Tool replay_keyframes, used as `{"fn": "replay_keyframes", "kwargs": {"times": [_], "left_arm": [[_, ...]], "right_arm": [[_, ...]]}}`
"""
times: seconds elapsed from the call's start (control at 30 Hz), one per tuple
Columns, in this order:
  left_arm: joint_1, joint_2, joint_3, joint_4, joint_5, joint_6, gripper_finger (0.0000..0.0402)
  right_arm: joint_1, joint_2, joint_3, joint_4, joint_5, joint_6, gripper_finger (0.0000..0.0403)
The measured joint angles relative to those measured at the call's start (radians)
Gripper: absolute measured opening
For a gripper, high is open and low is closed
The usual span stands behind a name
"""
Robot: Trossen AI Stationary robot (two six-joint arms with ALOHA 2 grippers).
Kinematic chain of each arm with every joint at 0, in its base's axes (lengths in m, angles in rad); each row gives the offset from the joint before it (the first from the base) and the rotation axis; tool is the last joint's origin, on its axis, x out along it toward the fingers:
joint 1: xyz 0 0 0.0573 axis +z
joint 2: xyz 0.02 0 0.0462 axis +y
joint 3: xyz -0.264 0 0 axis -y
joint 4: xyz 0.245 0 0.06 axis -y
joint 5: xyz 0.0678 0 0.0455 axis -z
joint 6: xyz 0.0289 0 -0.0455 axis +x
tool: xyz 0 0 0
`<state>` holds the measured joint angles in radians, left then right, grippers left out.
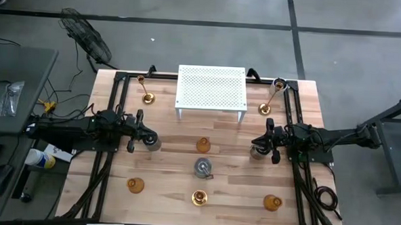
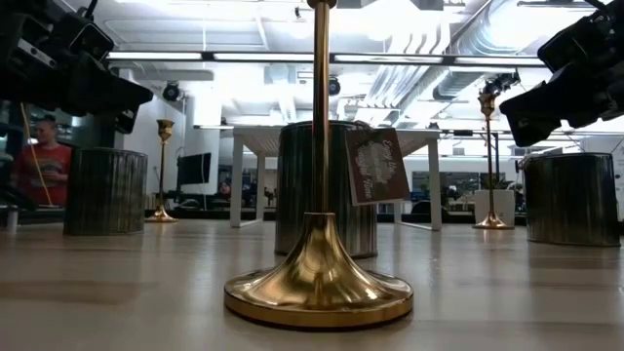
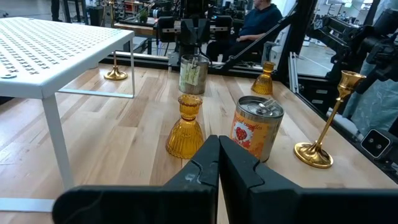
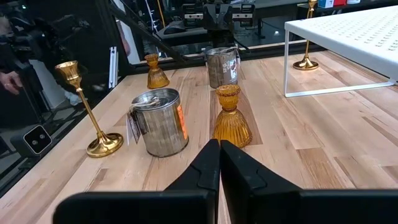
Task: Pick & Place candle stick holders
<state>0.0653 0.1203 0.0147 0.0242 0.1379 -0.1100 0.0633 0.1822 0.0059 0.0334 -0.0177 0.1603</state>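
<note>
Three gold candle stick holders stand upright on round bases: far left (image 1: 147,90), far right (image 1: 270,98) and near centre (image 1: 199,197). Amber glass holders stand at the centre (image 1: 203,145), near left (image 1: 135,185) and near right (image 1: 272,202). A silver jar (image 1: 203,168) stands mid-table. Two more stand below the grippers, one on the left (image 2: 105,190) and one on the right (image 2: 573,198). My left gripper (image 3: 219,155) is shut, level, above the left jar and touching nothing. My right gripper (image 4: 219,162) is shut above the right jar, also touching nothing.
A white perforated stand (image 1: 211,92) on thin legs stands at the far centre of the wooden table (image 1: 171,159). Black frame rails (image 1: 112,109) run along both sides. A person sits beyond the table in the left wrist view.
</note>
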Motion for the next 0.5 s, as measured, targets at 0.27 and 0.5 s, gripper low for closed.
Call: {"fn": "replay_keyframes", "kwargs": {"times": [0.27,0.5], "left_arm": [[0.000,0.000,0.000,0.000,0.000,0.000,0.0000],[0.000,0.000,0.000,0.000,0.000,0.000,0.0000]], "right_arm": [[0.000,0.000,0.000,0.000,0.000,0.000,0.0004],[0.000,0.000,0.000,0.000,0.000,0.000,0.0005]]}}
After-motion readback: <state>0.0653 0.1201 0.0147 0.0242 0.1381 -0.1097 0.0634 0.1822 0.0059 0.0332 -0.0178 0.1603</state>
